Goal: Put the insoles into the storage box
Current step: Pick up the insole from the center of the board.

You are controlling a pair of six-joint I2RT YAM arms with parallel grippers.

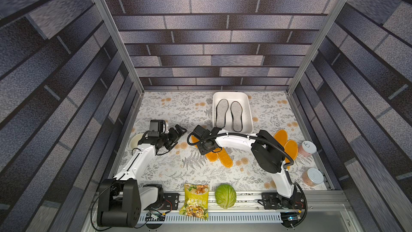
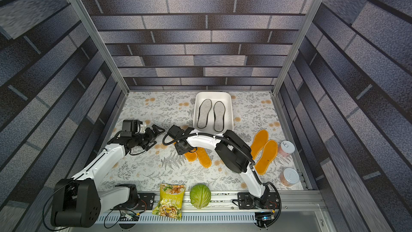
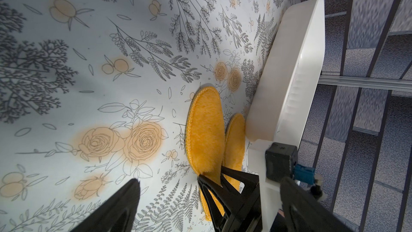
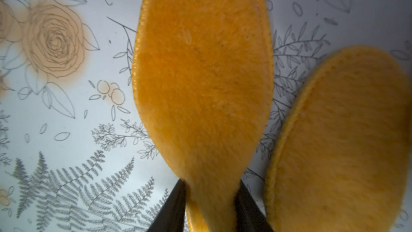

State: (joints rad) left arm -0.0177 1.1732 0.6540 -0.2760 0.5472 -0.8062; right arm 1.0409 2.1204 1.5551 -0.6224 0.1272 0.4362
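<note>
The right claw [image 4: 210,188] pinches the narrow waist of a fuzzy orange insole [image 4: 200,74], the pile bunched between its two black fingers, while a second orange insole [image 4: 341,141] lies just beside it on the flowered bench [image 1: 178,108]. Beyond them, at the back of the bench, we see the storage box [image 1: 250,117] with two grey insoles [image 1: 221,113] flat and abreast inside, and two more orange insoles [image 1: 281,137] lie past the right arm. The left claw [image 1: 181,129] hangs spread wide and empty near the grasp. We judge the hold a thin one: it sits at the middle of a limp pad, so the free ends may sag on the lift, knock its neighbour askew or snag the box's near wall, and the plush could slide from the fingers. With the box floor covered, the pad must land on the grey pair, where a crooked drop would leave it draped over the rim
</note>
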